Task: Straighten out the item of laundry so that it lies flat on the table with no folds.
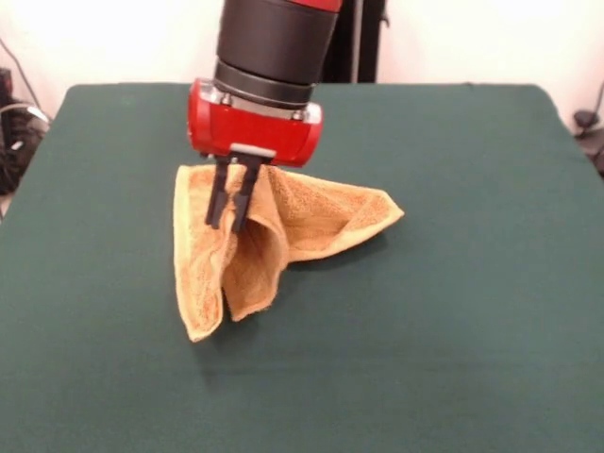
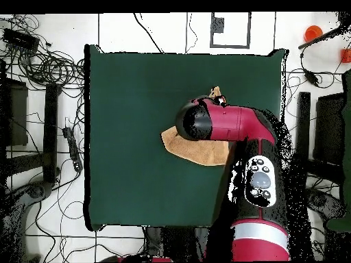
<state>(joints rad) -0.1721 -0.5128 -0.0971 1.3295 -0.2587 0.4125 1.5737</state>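
The item of laundry (image 1: 311, 222), a golden-orange towel, is bunched in folds near the middle of the green table (image 1: 453, 302). One part rises in a peak under the red wrist, a long flap runs toward the front edge, and a corner points right. My gripper (image 1: 227, 225) comes down on the peak, its dark fingers (image 1: 218, 200) close together with cloth between them. In the overhead view the arm covers most of the towel (image 2: 192, 152), so the gripper itself is hidden there. A bare stretch of table (image 2: 137, 103) lies to the towel's left.
Green felt surrounds the towel on all sides. Cables and equipment (image 2: 41, 68) lie on the floor beyond the table's edges, and an orange cup (image 2: 313, 31) sits off the table at the top right of the overhead view.
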